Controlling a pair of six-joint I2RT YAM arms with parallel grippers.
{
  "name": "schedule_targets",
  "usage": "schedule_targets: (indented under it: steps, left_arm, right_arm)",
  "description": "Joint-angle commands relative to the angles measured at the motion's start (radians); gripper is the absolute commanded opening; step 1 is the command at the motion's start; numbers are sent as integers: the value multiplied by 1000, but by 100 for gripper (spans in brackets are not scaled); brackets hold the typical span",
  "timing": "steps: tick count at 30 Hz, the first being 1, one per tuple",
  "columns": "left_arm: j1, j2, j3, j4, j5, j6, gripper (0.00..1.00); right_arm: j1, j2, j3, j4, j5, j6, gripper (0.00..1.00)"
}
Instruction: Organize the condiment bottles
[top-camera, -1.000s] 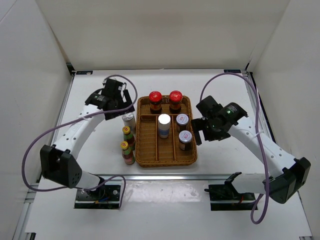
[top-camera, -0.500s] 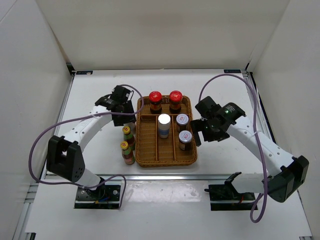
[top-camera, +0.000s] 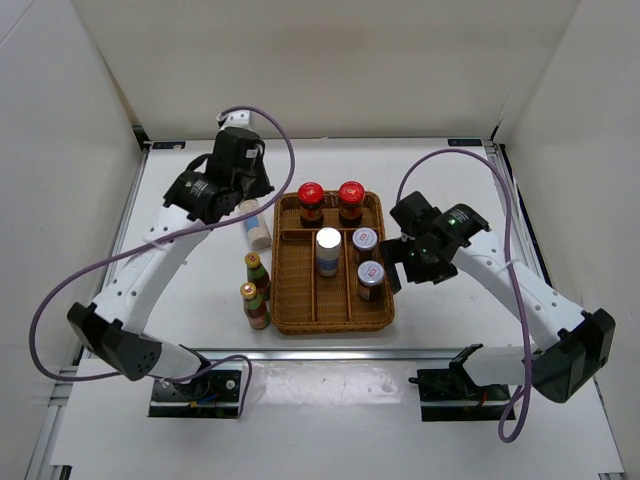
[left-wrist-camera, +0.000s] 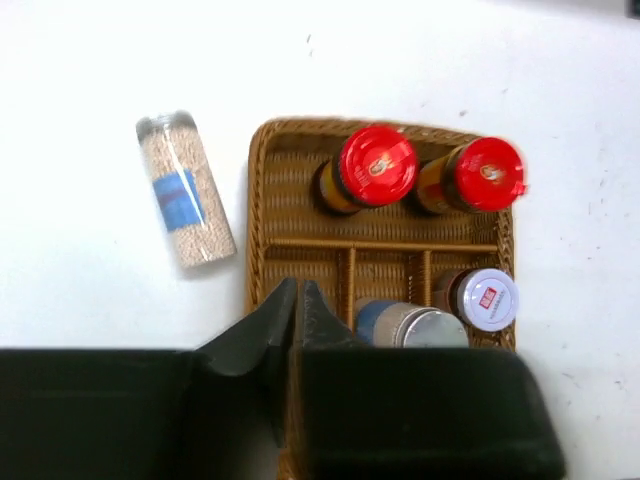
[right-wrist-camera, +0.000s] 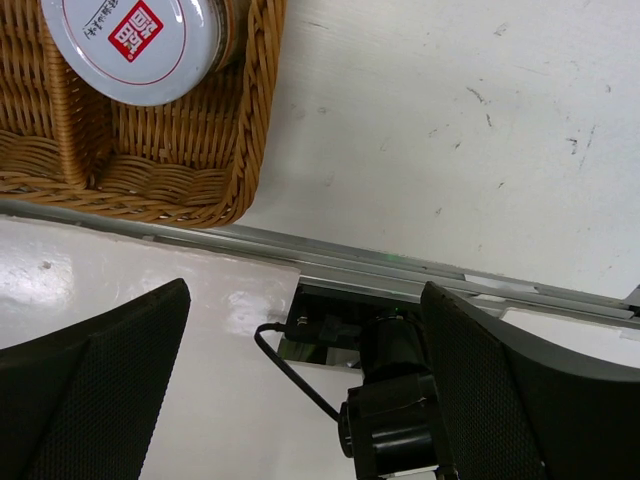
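Note:
In the brown wicker tray (top-camera: 290, 300) stand two red-capped bottles (top-camera: 311, 200) (top-camera: 351, 198), one silver-capped bottle (top-camera: 328, 248) and two grey-capped bottles with a red mark (top-camera: 365, 243) (top-camera: 371, 277). A second silver-capped bottle (top-camera: 255, 222) lies on its side on the table left of the tray; it also shows in the left wrist view (left-wrist-camera: 185, 200). Two slim bottles (top-camera: 257, 272) (top-camera: 256, 303) stand upright left of the tray. My left gripper (top-camera: 248, 190) (left-wrist-camera: 297, 300) is shut and empty, raised above the tray's left edge. My right gripper (top-camera: 398, 262) (right-wrist-camera: 300, 380) is open and empty, just right of the tray.
White walls enclose the table on three sides. A metal rail (right-wrist-camera: 420, 275) runs along the near table edge, with the arm bases (top-camera: 195, 390) (top-camera: 455, 385) in front of it. The tray's right rim (right-wrist-camera: 245, 150) is close to my right fingers.
The silver-capped bottle stood upright left of the tray; my left gripper came down on it, then rose and drew back shut. The bottle now lies on its side. The right arm barely moved.

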Motion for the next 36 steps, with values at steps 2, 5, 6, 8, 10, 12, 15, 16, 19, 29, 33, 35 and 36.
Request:
schedule_targets:
  steps: [2,5,6,8,10,12,15,16,19,29,33,35,36]
  left_arm:
    - [-5,-54,4,-28,-59,21,48]
    - [18,-54,-82,-28,-60,-39,90]
    - [37,-43,-120,-28,-51,-65,96]
    - [113,1,-131,-28,-8,-134,99]
    - [168,90,-99,-19,15,-143,99]
    - [194,173,-8,-19,46,-125,99]
    - [239,331,120,-19,98,-116,99]
    - [258,395,146,-19,127,-125,99]
    - [288,528,261,-65,170,-148,99]
    - [311,731,350,-136,210,-188,99]
    - [320,773,350,-136,210,-179,99]
    - [331,790,361,-136,221,-179,99]
    - [340,806,361,-136,221,-179,99]
  right_arm:
    - [-2,12,2,15,-24,-14,100]
    - [-2,12,2,15,-24,-14,100]
    - [-2,12,2,15,-33,-14,100]
    - [-2,12,2,15,-33,-14,100]
    - [-2,12,2,15,-44,-14,100]
    - [-2,12,2,15,-44,-14,100]
    - [-2,12,-8,15,-55,-24,100]
    - [-2,12,-8,15,-55,-33,100]
    - [-2,12,-8,15,-64,-47,100]
    - [-2,-8,1,15,-44,-67,100]
    - [-2,12,1,15,-44,-79,100]
    - [-2,21,10,15,-44,-79,100]
    - [-2,31,10,15,-44,-79,100]
